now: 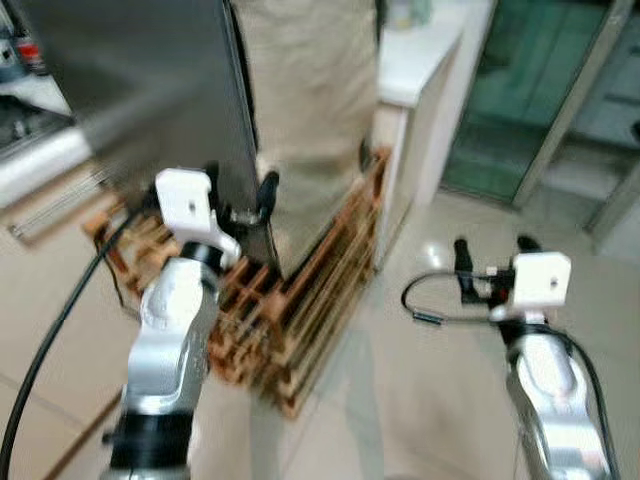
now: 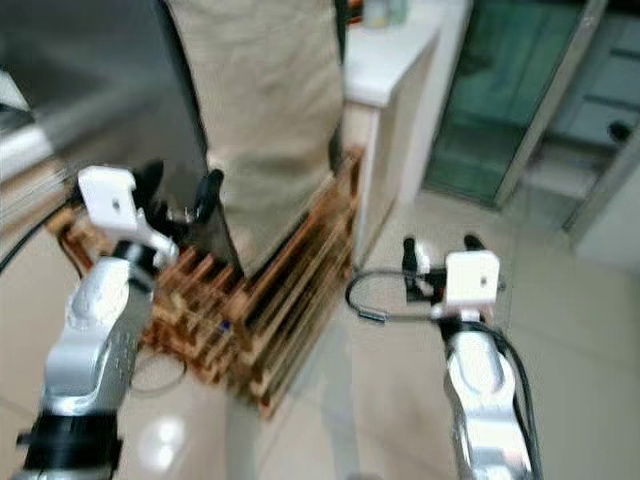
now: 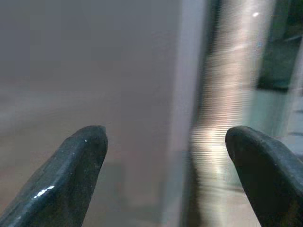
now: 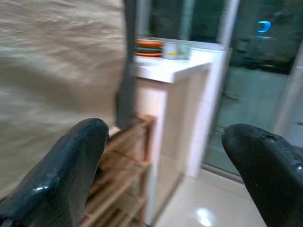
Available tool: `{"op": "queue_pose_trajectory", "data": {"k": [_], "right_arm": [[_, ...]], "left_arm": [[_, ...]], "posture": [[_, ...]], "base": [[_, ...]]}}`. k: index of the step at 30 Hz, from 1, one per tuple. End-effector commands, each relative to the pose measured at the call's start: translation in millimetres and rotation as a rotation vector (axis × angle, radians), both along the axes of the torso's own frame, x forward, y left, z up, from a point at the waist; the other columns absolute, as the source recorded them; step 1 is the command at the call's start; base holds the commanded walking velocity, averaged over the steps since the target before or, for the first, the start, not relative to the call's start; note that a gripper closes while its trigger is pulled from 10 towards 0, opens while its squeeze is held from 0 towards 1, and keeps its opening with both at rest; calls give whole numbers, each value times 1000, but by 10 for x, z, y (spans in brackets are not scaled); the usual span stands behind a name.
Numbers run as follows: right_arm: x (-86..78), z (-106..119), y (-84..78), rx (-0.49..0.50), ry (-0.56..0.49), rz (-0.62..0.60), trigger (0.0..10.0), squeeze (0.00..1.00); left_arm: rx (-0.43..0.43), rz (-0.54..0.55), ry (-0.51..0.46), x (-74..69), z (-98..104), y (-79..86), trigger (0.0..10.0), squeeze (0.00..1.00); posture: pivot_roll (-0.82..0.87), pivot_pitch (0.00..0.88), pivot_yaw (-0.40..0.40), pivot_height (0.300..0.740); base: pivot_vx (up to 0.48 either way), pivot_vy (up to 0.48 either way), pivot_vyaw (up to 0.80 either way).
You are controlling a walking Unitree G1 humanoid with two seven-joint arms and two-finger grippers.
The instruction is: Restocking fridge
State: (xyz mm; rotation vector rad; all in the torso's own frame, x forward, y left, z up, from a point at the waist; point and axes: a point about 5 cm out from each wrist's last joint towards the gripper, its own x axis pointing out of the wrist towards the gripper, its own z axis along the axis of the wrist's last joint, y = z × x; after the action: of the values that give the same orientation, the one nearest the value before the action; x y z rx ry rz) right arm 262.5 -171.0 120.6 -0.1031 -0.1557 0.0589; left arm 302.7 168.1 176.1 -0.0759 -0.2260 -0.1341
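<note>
left end effector (image 1: 240,192) spread wide at fridge door (image 1: 150,80) edge; right end effector (image 1: 492,252) spread, empty.

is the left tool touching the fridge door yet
Cannot tell. In the left eye view the left tool overlaps the dark fridge door edge, but blur hides any contact. The left wrist view shows open fingers near a grey surface, with no plain gap or contact.

The left gripper (image 3: 165,156) holds its black fingers (image 3: 75,165) spread apart, facing the blurred grey fridge door (image 3: 90,71) edge.
</note>
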Motion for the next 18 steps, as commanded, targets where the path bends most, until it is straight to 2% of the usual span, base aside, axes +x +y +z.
{"op": "queue_pose_trajectory", "data": {"k": [1,14,18], "right_arm": [[-26,-61,-89,-32,23,-19,10000,0],[36,-106,-24,-35,40,12,10000,0],[52,-130,-17,-29,54,12,10000,0]], "left_arm": [[-5,-2,-4,37,24,-48,10000,0],[-18,6,-45,97,122,-7,10000,0],[-15,4,-44,125,133,5,10000,0]], "posture": [[-189,0,37,740],[-175,0,29,740],[-172,0,31,740]], "base": [[0,0,0],[0,0,0],[0,0,-642]]}}
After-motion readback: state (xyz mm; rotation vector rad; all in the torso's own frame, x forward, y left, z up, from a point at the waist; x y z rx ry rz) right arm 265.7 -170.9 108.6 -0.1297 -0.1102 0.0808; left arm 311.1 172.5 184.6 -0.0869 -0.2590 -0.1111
